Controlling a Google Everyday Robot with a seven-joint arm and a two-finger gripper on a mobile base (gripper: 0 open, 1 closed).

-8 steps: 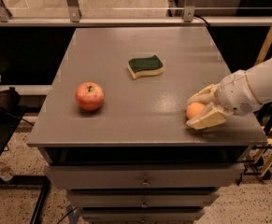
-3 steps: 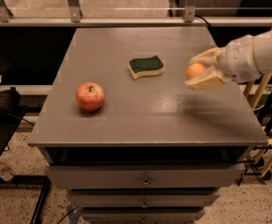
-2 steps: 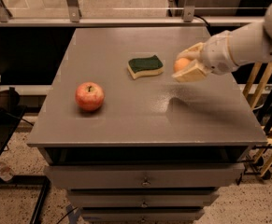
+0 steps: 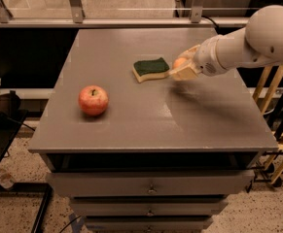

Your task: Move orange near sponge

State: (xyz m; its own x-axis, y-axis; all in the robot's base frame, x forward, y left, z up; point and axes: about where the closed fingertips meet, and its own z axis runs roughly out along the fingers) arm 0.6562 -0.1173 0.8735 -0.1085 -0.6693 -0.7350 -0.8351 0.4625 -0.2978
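Observation:
The sponge (image 4: pixel 151 68), dark green on top with a pale yellow base, lies on the grey table (image 4: pixel 131 120) toward the back middle. My gripper (image 4: pixel 182 68) reaches in from the right and is shut on the small orange (image 4: pixel 179 62), holding it just right of the sponge, close above the tabletop. Only part of the orange shows between the pale fingers (image 4: pixel 183 74).
A red-yellow apple (image 4: pixel 93 100) sits on the left part of the table. A rail and glass panel run along the table's far edge. A wooden frame (image 4: pixel 277 115) stands to the right of the table. Drawers are below the front edge.
My gripper has carried the orange from the table's right front side back and to the left, until it is right beside the sponge. Sponge and apple have not moved.

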